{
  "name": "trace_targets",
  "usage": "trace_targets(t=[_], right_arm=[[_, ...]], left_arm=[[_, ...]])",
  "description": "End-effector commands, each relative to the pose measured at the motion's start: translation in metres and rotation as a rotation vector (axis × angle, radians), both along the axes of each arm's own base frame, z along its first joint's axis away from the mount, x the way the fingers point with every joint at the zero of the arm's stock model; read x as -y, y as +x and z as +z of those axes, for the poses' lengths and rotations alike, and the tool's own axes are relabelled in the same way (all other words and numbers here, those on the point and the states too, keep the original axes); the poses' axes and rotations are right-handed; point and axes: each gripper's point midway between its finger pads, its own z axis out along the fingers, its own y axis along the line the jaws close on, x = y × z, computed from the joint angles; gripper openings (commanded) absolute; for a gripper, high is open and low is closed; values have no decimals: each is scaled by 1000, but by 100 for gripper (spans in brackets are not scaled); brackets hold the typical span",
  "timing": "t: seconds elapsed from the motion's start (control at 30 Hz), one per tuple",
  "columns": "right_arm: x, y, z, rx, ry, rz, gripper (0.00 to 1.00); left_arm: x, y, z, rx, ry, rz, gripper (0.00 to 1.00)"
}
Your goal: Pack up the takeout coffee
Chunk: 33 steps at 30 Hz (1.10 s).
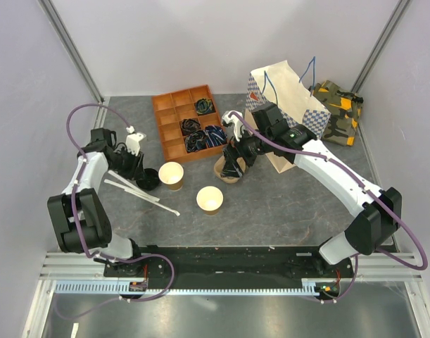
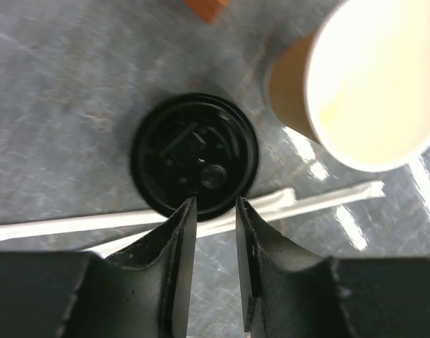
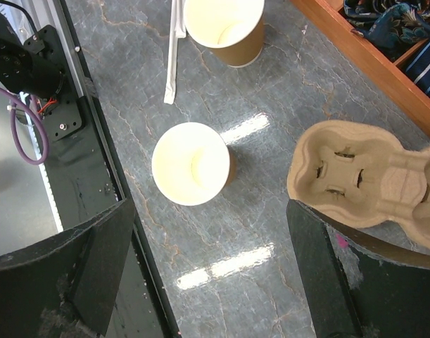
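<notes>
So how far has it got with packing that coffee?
Barely started. Nothing is packed: the far cup and the near cup stand lidless, and the pulp carrier is empty. In hand: the left gripper, slightly open, hovers at the black lid; the right gripper hangs open by the carrier. Left: lidding a cup and packing it, perhaps into the paper bag.

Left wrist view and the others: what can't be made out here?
Black lid, left wrist: seen from above, so its own disc hides its underside.
Tan cup, left wrist: cut off by the top and right edges.
Cup carrier, right wrist: cut off by the right edge.
Paper bag, top external: its own wall hides the inside.
</notes>
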Motion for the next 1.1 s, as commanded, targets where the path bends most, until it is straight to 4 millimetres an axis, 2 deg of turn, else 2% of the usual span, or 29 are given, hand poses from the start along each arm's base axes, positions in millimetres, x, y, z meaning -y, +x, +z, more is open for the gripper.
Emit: trace_targets(t=[0.0, 0.17, 0.27, 1.07], right_arm=[[-3, 1, -1, -11, 15, 8, 98], [-4, 1, -3, -19, 16, 9, 98], [-4, 1, -4, -22, 14, 11, 98], [-6, 4, -7, -28, 8, 11, 98]], left_arm=[[-19, 42, 9, 61, 65, 125, 34], [-37, 43, -14, -15, 154, 189, 33], [-40, 45, -18, -13, 171, 200, 32], [-29, 49, -41, -48, 212, 166, 33]])
